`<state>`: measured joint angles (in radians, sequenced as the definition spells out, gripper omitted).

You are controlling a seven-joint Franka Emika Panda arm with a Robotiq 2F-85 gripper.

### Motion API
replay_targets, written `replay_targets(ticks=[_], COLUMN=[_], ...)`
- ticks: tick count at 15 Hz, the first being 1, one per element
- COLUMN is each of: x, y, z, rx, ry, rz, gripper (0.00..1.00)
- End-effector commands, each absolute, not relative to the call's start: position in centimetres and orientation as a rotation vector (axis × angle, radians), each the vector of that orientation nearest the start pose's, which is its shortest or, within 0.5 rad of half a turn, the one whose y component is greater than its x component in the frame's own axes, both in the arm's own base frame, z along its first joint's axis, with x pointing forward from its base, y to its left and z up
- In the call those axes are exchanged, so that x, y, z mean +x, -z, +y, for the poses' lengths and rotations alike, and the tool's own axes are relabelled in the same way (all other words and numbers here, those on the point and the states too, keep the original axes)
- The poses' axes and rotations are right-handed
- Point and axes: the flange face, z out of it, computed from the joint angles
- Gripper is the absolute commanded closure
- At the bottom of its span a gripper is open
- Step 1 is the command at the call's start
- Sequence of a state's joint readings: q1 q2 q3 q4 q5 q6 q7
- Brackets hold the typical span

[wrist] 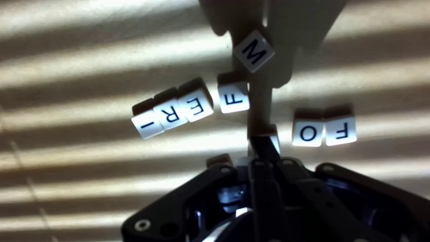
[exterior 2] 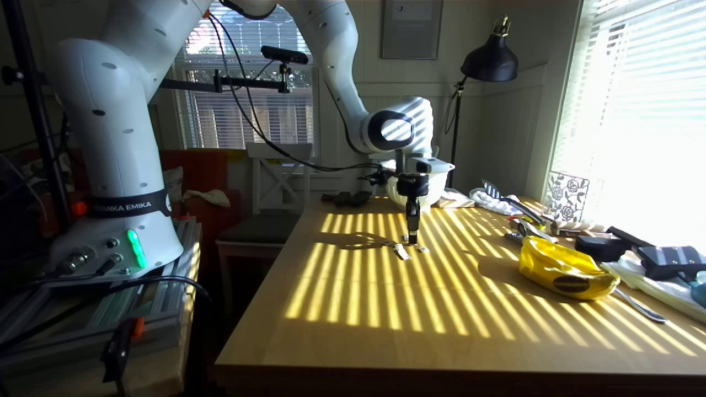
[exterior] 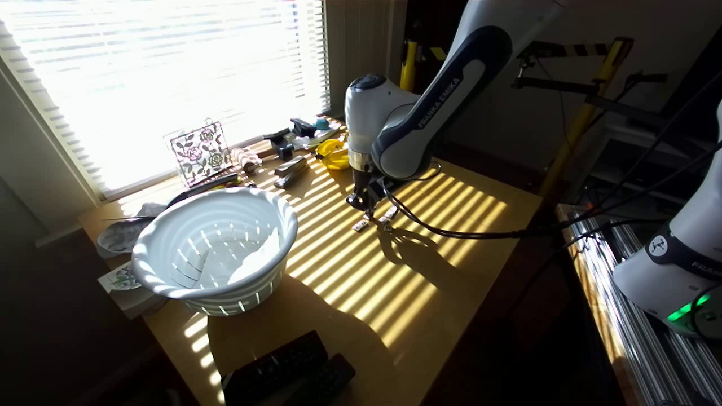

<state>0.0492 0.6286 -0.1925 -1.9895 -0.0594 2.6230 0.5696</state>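
Observation:
My gripper (wrist: pixel 265 148) points down at the wooden table, its dark fingers together. It also shows in both exterior views (exterior: pixel 368 214) (exterior 2: pixel 412 240). The fingertips overlap a white letter tile (wrist: pixel 275 143), hiding its letter; I cannot tell whether they touch it. To its right lie an O tile (wrist: pixel 307 133) and an F tile (wrist: pixel 341 131), side by side. To the upper left are another F tile (wrist: pixel 233 97) and touching E (wrist: pixel 195 105), R (wrist: pixel 170 114) and I (wrist: pixel 147 124) tiles. An M tile (wrist: pixel 254 51) lies turned above. Another tile (wrist: pixel 219 159) is partly hidden by the gripper.
A white slotted basket (exterior: pixel 248 290) stands on the table (exterior 2: pixel 353 347). Dark remotes (exterior: pixel 276 363) lie near one edge. By the window are a yellow pouch (exterior 2: pixel 562 270), a stapler (exterior: pixel 290 169), a floral panel (exterior: pixel 197 149) and black items (exterior 2: pixel 673 262).

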Motion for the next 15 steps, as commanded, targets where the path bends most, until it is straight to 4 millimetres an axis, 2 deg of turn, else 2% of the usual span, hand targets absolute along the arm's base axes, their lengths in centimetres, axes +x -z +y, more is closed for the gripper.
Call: replay_targets(ticks=[1,8,15], x=[59.4,58.5,58.2], y=[-14.5,-14.7,-14.6], z=[-8.4,-8.1,-7.8], rx=[-3.178,-3.254,-3.278], ry=[0.046,0.012,0.045], rz=[0.763,0.348,0.172], gripper=[1.0,1.0,1.0])
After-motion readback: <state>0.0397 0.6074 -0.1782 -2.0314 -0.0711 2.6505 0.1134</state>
